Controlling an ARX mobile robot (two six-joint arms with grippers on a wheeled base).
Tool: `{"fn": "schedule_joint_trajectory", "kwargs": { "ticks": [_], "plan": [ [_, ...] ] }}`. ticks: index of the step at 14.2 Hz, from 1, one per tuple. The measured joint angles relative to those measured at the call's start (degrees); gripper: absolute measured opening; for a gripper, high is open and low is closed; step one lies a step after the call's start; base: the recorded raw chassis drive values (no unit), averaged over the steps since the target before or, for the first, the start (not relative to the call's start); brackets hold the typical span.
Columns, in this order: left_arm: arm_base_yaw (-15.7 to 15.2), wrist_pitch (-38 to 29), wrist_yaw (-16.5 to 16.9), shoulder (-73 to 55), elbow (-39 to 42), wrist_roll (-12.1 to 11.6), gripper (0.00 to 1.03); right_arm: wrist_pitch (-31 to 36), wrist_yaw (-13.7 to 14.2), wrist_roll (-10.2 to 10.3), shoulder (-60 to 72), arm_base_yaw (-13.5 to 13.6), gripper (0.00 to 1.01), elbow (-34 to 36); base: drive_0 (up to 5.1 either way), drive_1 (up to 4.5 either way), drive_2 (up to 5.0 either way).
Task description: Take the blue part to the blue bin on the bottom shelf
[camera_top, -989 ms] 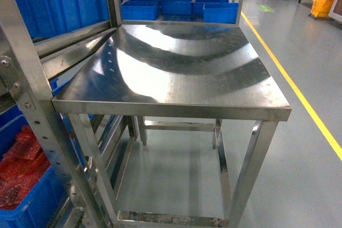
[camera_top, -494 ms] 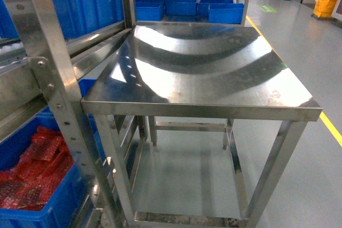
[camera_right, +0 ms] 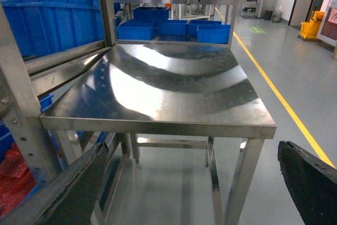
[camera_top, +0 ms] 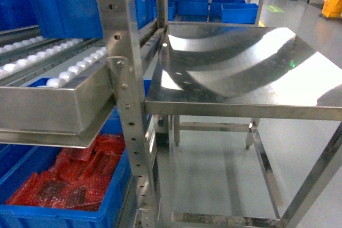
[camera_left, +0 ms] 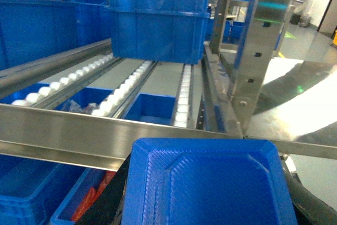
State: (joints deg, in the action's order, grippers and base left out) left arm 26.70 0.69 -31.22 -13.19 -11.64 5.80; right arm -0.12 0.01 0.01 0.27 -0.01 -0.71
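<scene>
**Blue part held at the front of the rack, level with a roller shelf**

The blue part (camera_left: 210, 183), a flat squarish block with a raised rim and a stepped recess in its face, fills the lower middle of the left wrist view. It sits in the left gripper (camera_left: 210, 209): a dark finger shows at each side of the block, and the jaws pinch it between them. The part is in the air, just in front of the steel front lip (camera_left: 79, 130) of a roller shelf (camera_left: 131, 80).

White roller tracks (camera_left: 181, 96) run back along that shelf, and a large blue tote (camera_left: 158, 25) stands on them further in. Through the gaps between the tracks, and under the lip at lower left, the insides of more blue totes (camera_left: 152, 111) show on a lower level. Whether that level is the lowest of the rack cannot be told.

In the head view a tote with red bubble-wrap bags (camera_top: 115, 206) lies under the roller shelf, left of the rack upright (camera_top: 125, 105).

The right gripper (camera_right: 189, 188) hangs in front of the steel counter (camera_right: 158, 88). Its jaws are spread wide, with only the floor and the counter's legs between them. The counter stands just beside the rack, to its right, with small blue bins (camera_right: 174, 27) behind its far edge.

A yellow line (camera_right: 284, 104) runs along the grey floor to the right of the counter, and a yellow mop bucket (camera_right: 310, 27) stands well beyond it.
</scene>
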Motion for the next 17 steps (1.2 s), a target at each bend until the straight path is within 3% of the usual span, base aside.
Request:
{"fn": "schedule_joint_trajectory", "kwargs": {
  "ticks": [17],
  "plan": [
    [0.0,0.17,0.09,0.02,0.0,-0.02,0.43,-0.11,0.0,0.02,0.0,0.0,0.98,0.0,-5.1,2.4,2.4]
  ]
}}
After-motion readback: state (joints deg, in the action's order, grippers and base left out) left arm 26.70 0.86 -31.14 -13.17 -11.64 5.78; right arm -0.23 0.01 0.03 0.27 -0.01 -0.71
